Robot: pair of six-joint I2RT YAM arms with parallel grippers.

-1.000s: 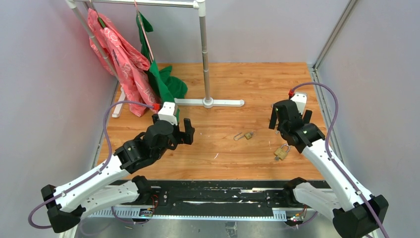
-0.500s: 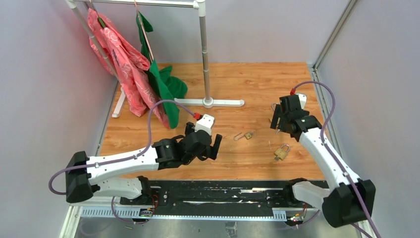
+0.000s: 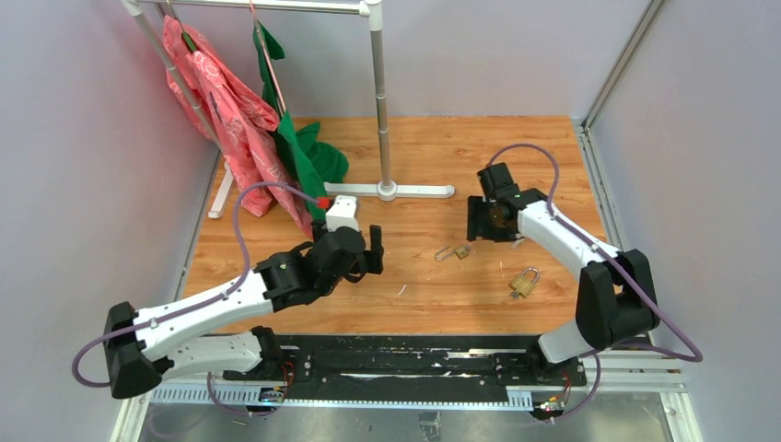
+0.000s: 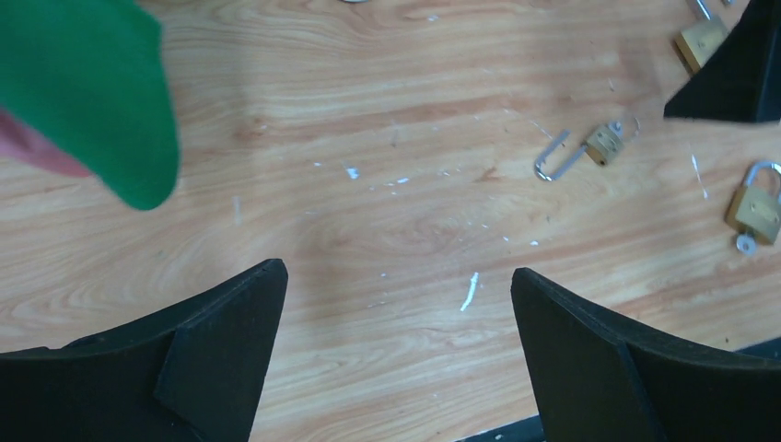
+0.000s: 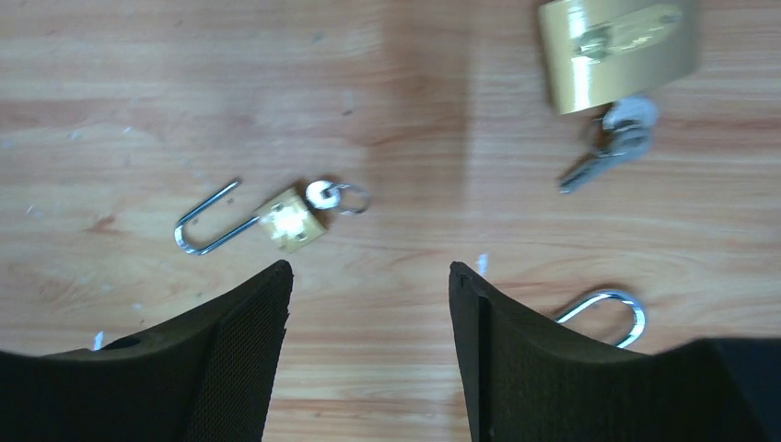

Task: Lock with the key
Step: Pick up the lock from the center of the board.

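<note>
Open padlock (image 5: 290, 222) lies nearest the right fingers (image 5: 230, 368)
Partly spread, they hover just short of it, its long axis crosswise to their gap; the left fingers (image 4: 212, 359), fully spread, sit well apart

padlocks (image 4: 603, 145) (image 4: 757, 207) (image 4: 698, 39): 3 | hanging garments (image 3: 226, 110) (image 3: 304, 152): 2 | key sets (image 5: 610, 138) (image 5: 324, 193) (image 4: 744, 244): maybe 3

Small padlock (image 3: 455, 251) on table (image 3: 516, 147), larger padlock (image 3: 524, 283) nearer and right, rack (image 3: 379, 110) behind.
</note>
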